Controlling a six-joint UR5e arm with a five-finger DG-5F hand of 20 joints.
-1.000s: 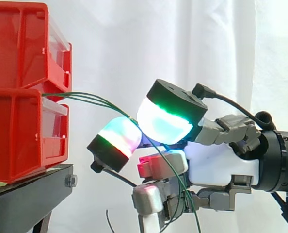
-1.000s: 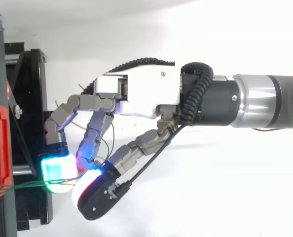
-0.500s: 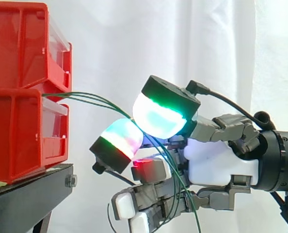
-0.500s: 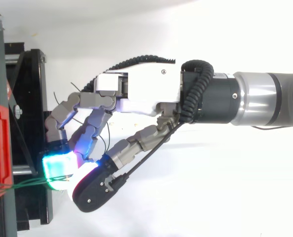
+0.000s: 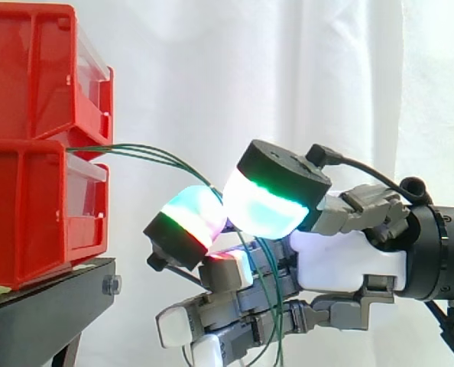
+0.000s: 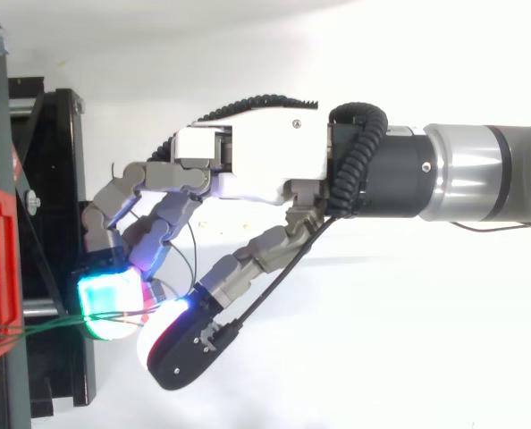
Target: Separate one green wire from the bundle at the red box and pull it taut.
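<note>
Robot hand curled; two glowing pads pinch the green wires near the red bins. Wires run from between the bins to the pinch, slightly bowed, then hang past the palm. Bins sit on black stand.

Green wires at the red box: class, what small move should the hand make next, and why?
Probably draw the hand slowly rightward in the side view, away from the stacked red plastic bins. Its fingers pinch the thin green wires, which arch slack from the bins and run bunched together.
</note>
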